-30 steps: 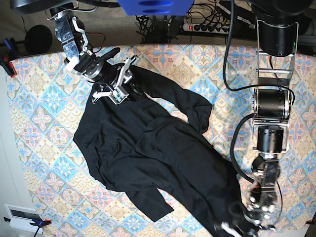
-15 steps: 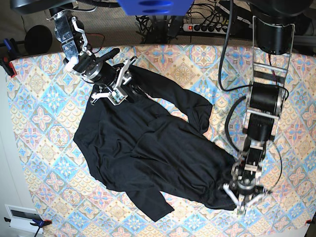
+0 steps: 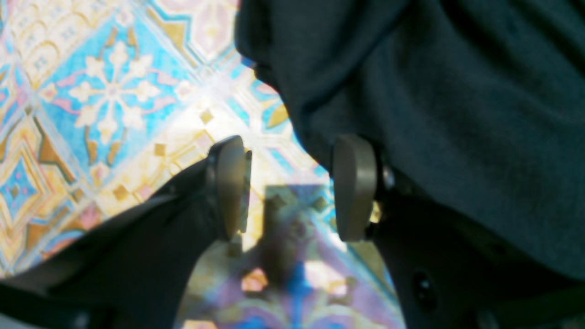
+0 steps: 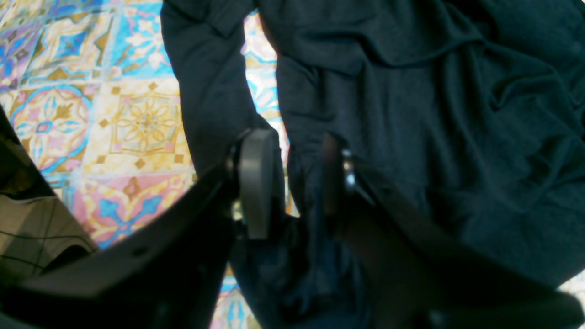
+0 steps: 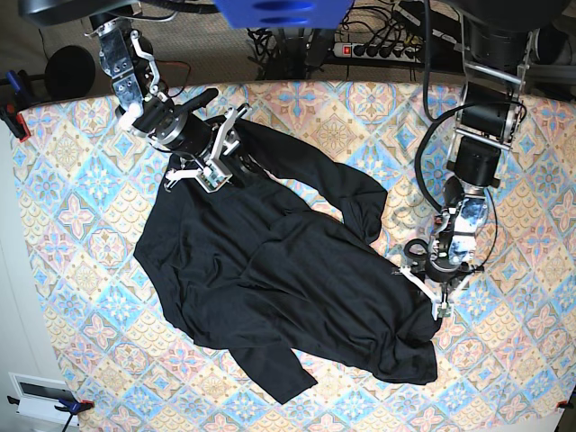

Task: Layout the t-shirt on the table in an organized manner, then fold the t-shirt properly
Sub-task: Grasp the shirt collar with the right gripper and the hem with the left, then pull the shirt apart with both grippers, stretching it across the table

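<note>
Since the earlier frames the left gripper (image 5: 430, 286), at the right of the base view, has let go of the shirt's lower corner and drawn up from the bottom edge of the frame to mid-right, and the fabric it had pulled out has dropped back onto the table (image 5: 72, 225).

At the upper left of the base view, the right gripper (image 5: 205, 164) hangs part open and empty well above the black t-shirt (image 5: 270, 279) near its top edge; its wrist view shows cloth lying below the open pads. The shirt lies diagonally from upper left to lower right, rumpled, one sleeve doubled over at upper centre and another poking out at the bottom.

At the right, the left gripper stands open and empty just beside the shirt's edge, over bare cloth.

The risk: if the right gripper grasps the shirt and pulls while nothing anchors the far end, the whole garment will likely slide and bunch rather than spread. A shallow regrasp at the edge could catch two layers.
</note>
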Tool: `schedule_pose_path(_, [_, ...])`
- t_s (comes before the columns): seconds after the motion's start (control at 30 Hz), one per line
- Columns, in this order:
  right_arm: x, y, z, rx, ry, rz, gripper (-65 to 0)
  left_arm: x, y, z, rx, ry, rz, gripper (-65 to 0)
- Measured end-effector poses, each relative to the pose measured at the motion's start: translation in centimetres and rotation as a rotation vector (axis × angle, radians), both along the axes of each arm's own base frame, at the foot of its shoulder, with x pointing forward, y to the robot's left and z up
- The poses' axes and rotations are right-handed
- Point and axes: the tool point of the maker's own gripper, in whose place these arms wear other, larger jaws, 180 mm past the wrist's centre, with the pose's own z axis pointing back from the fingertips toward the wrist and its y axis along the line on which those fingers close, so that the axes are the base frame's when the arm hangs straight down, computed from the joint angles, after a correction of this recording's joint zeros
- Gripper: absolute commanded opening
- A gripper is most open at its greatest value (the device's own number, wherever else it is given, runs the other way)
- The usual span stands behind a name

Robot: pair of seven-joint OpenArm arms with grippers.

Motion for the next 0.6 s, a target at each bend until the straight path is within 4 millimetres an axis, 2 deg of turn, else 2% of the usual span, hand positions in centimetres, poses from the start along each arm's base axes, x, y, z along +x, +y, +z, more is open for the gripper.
schedule_pose_path(0.17, [0.0,0.0,0.0,0.000,-0.001,0.001,-47.1,0.2,-2.4,-0.4,-0.039,0.002,-0.018,-33.9])
schedule_pose_path(0.33, [0.0,0.1,0.1,0.001,-0.002,0.001,-47.1,-0.1,-6.1,-1.3,-0.088,0.016,-0.053,-35.3])
schedule_pose_path(0.4, [0.0,0.1,0.2,0.002,-0.005,0.002,-47.2,-0.4,-7.1,-1.7,-0.101,0.020,-0.064,-40.7])
schedule_pose_path(0.53, [0.0,0.1,0.2,0.002,-0.006,0.001,-47.2,-0.7,-9.2,-1.8,-0.148,0.037,-0.167,-64.4])
schedule_pose_path(0.6, [0.1,0.0,0.3,0.004,-0.008,-0.001,-47.2,-0.8,-9.3,-1.6,-0.178,0.032,-0.164,-65.0])
